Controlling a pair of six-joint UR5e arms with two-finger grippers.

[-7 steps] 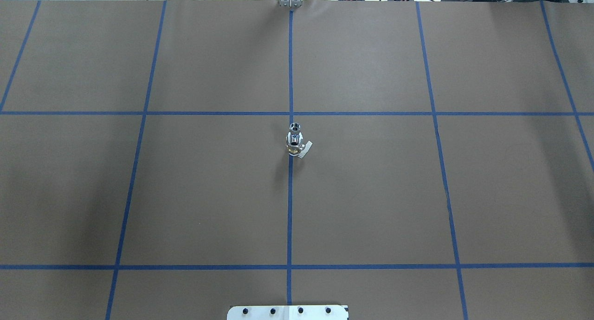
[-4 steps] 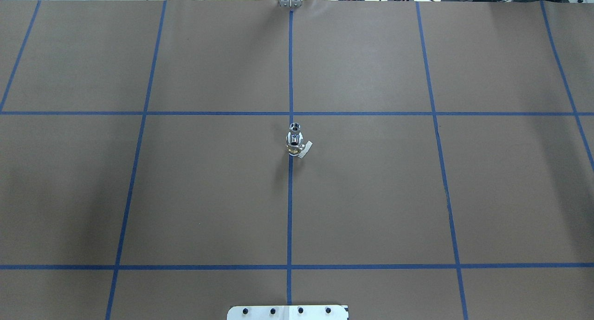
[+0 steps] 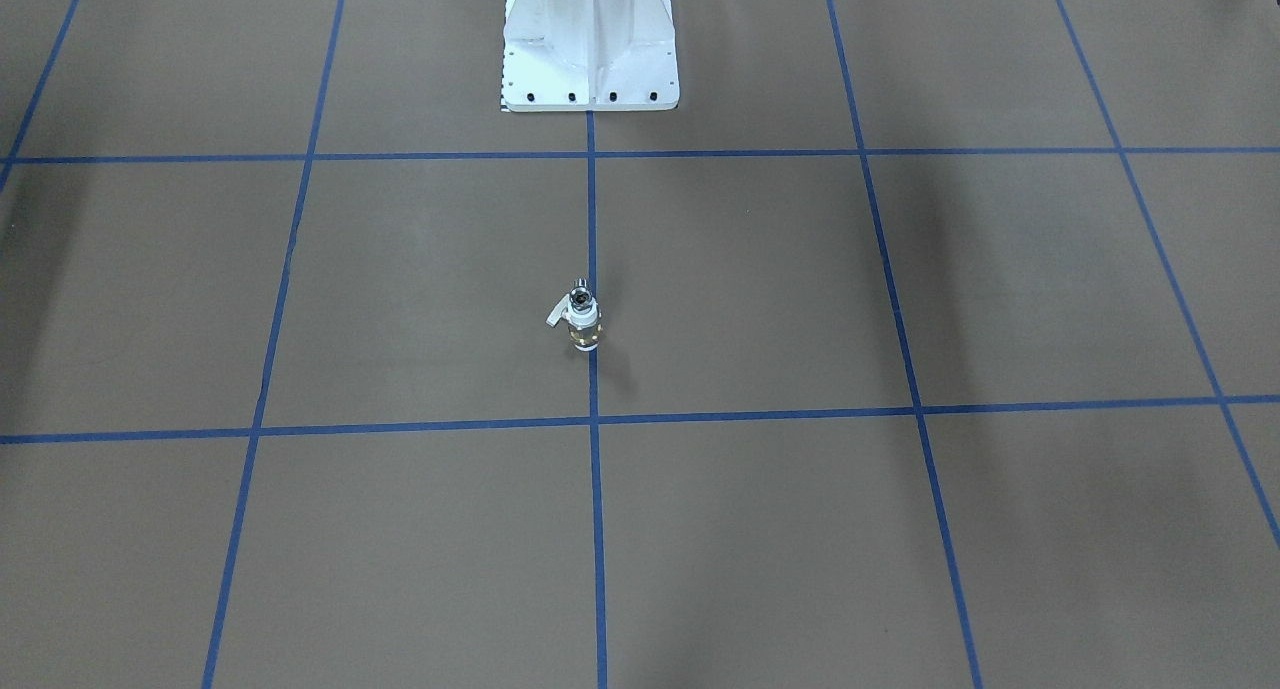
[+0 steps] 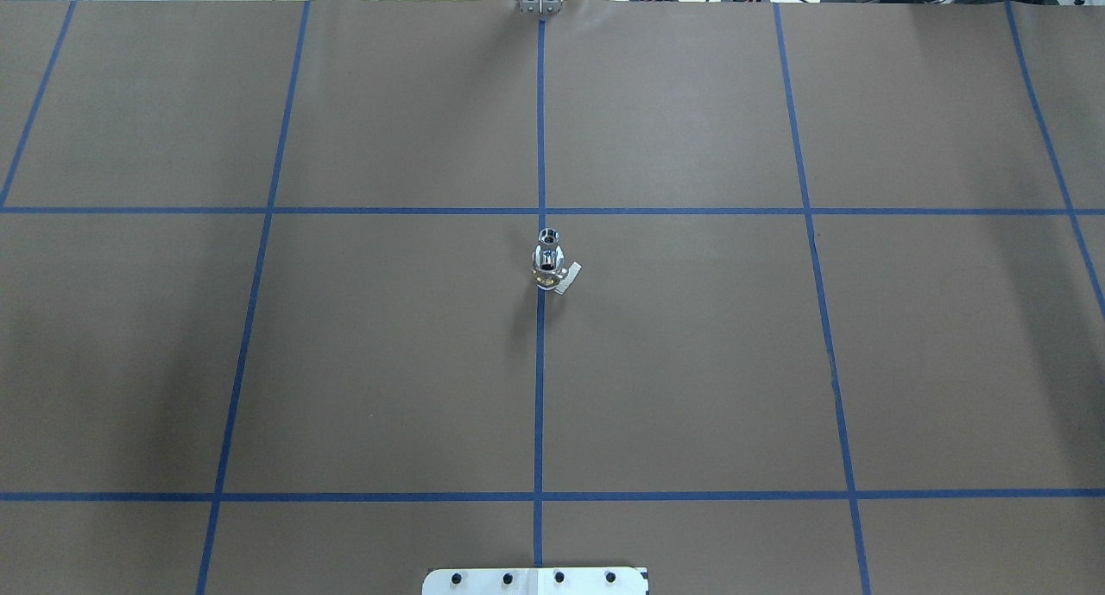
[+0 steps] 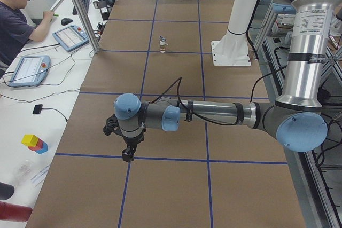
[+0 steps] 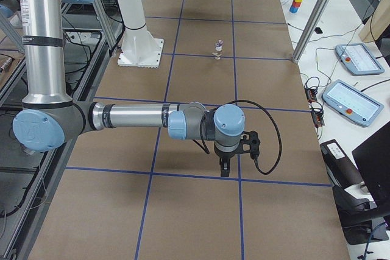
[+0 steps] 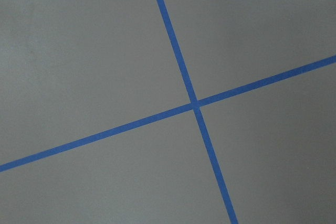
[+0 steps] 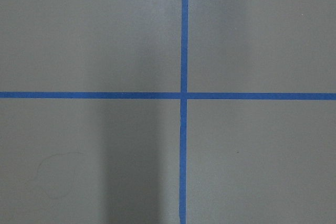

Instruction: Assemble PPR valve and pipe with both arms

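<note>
The PPR valve [image 4: 547, 275], brass with a white side lever, stands upright on the centre blue line; it also shows in the front view [image 3: 584, 329]. The silver pipe [image 4: 549, 237] stub sits on top of it [image 3: 579, 296]. No gripper touches them. My left gripper [image 5: 127, 156] hangs well above a tape crossing far from the valve [image 5: 163, 44]. My right gripper [image 6: 225, 168] hangs over another crossing, far from the valve [image 6: 217, 47]. Both show only in side views, so I cannot tell if they are open. The wrist views show only paper and tape.
The white bolted pedestal [image 3: 590, 69] stands at the robot's side of the table [image 4: 535, 580]. A metal post [image 5: 80, 9] stands at the far table edge. An operator [image 5: 13, 25] sits beyond it with tablets [image 5: 69, 37].
</note>
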